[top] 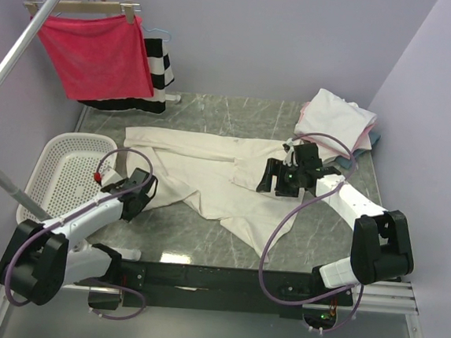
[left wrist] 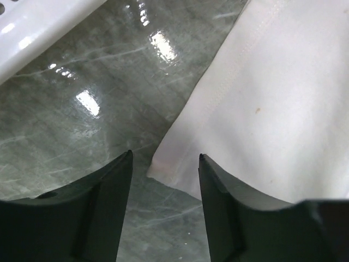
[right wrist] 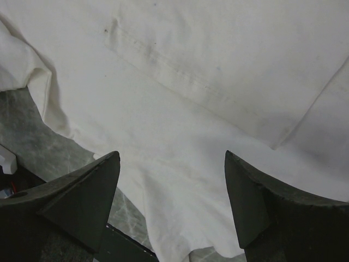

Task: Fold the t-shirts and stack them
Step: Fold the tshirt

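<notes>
A cream t-shirt lies spread and partly folded across the middle of the table. A stack of folded t-shirts, cream with pink and blue edges showing, sits at the back right. My left gripper is open and empty just above the shirt's left corner, which lies between the jaws. My right gripper is open and empty, hovering over the shirt's right part.
A white plastic basket stands at the left edge. A red cloth on a hanger and a black-and-white striped garment hang at the back left. A metal rail slants across the left side.
</notes>
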`<action>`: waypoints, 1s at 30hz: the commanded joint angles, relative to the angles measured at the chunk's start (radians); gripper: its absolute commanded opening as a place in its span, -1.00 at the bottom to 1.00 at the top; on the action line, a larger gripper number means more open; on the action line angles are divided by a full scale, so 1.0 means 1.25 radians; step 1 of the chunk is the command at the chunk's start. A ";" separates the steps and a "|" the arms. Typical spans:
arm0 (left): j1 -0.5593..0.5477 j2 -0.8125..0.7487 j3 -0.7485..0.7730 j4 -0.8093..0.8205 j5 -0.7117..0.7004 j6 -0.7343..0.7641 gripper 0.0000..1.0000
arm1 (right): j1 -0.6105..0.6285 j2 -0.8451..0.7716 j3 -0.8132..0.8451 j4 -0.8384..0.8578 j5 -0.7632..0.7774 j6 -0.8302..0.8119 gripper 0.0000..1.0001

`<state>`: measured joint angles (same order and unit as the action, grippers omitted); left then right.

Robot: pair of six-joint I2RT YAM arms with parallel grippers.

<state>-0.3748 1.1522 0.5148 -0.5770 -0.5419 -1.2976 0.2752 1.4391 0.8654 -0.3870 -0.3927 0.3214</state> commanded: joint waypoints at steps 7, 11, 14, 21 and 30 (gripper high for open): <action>-0.003 0.048 -0.017 0.075 0.041 0.037 -0.61 | 0.006 -0.020 0.022 -0.022 0.017 -0.010 0.67; -0.003 0.082 0.002 0.079 0.051 0.055 -0.98 | 0.010 -0.038 0.007 -0.056 0.028 -0.015 0.68; -0.003 0.066 0.034 0.053 0.059 0.091 -0.98 | 0.026 -0.057 -0.011 -0.096 0.045 0.009 0.68; -0.006 -0.101 0.150 -0.142 0.101 0.173 -0.98 | 0.106 -0.172 -0.098 -0.159 0.102 0.132 0.68; -0.024 -0.219 0.164 -0.243 0.139 0.104 -0.98 | 0.235 -0.285 -0.155 -0.252 0.229 0.292 0.68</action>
<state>-0.4000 0.8829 0.6968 -0.7769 -0.3862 -1.1347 0.4938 1.1324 0.7033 -0.6258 -0.2138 0.5594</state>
